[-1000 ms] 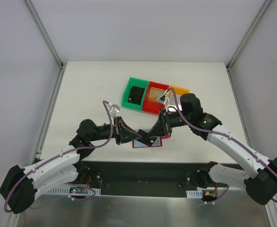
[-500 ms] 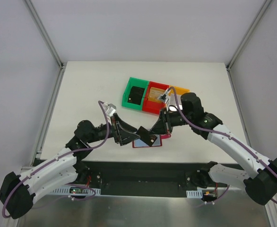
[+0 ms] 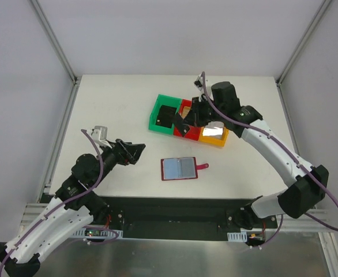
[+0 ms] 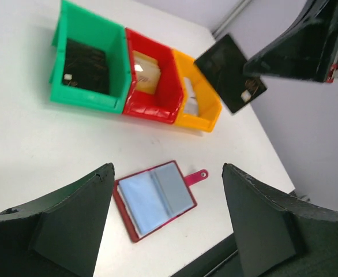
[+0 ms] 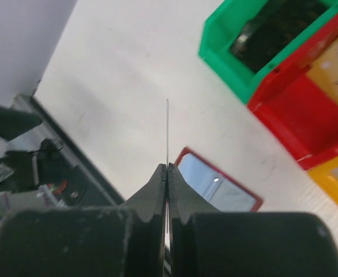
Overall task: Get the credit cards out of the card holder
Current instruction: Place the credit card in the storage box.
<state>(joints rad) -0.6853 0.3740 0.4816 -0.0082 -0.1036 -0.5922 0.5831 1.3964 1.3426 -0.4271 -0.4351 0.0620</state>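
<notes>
The card holder (image 3: 180, 168) lies open and flat on the table, red with blue-grey pockets, its tab pointing right. My left gripper (image 3: 137, 151) hangs open to the left of it and apart from it; the card holder (image 4: 154, 199) shows between its fingers in the left wrist view. My right gripper (image 3: 187, 121) is up over the bins, shut on a black credit card (image 3: 179, 123). That black card (image 4: 229, 72) hangs in the air, and is seen edge-on (image 5: 167, 130) in the right wrist view. More cards lie in the bins.
Three bins stand in a row behind the card holder: a green bin (image 3: 157, 118) with a black card, a red bin (image 4: 163, 86) with a tan card, and an orange bin (image 3: 215, 140) with a pale card. The table's front edge runs just below the card holder.
My left gripper opened, let go and drew back to the left. My right gripper shut on the black card and carried it up and back over the bins. The card holder now lies alone.
</notes>
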